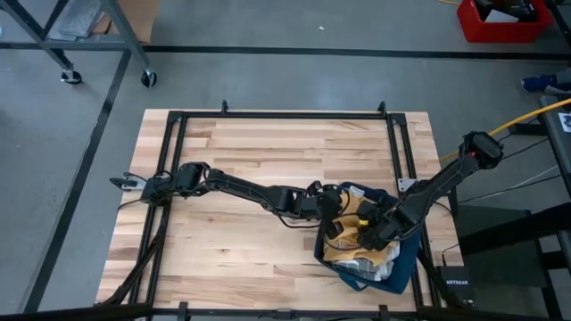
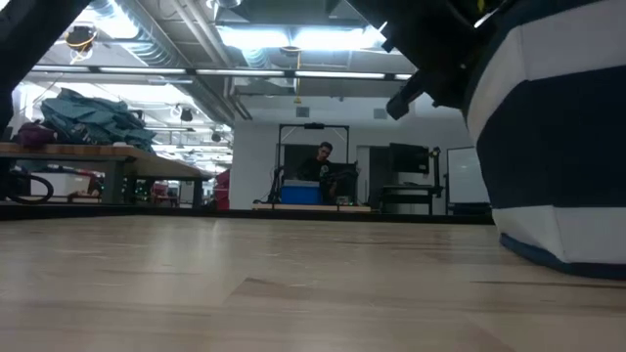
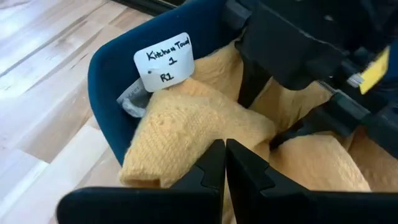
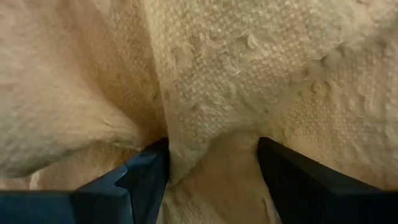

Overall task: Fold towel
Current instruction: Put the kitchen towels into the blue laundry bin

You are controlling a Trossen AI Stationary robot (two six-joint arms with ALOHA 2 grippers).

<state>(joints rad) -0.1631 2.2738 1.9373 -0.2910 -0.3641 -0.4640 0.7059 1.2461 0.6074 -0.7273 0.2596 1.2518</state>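
Observation:
A yellow towel [image 1: 352, 227] lies crumpled inside a dark blue fabric bin [image 1: 406, 263] at the table's near right. The bin carries a white tag [image 3: 165, 59]. My left gripper [image 3: 225, 155] is shut and reaches in over the bin's left rim [image 3: 106, 81], its tips just over a bunched fold of the towel [image 3: 199, 124]. My right gripper [image 4: 211, 165] is open and points steeply down into the towel in the middle of the bin [image 1: 370, 234]. Of the bin, the low view shows only the striped side [image 2: 558, 147]. My left gripper is shut just over the towel's bunched fold [image 3: 214, 134]; I cannot tell whether its tips touch the cloth. My right gripper comes from above with its two fingers on either side of a raised fold of the towel [image 4: 208, 124]. The fingertips [image 4: 149, 171] are sunk into the cloth, and the towel lies slack in the bin.
Bare wooden tabletop [image 1: 259, 152] stretches to the left of and beyond the bin. A black metal frame [image 1: 285, 116] runs around the table's edges. The two arms are close together over the bin. A person sits at a desk [image 2: 323, 161] far behind the table.

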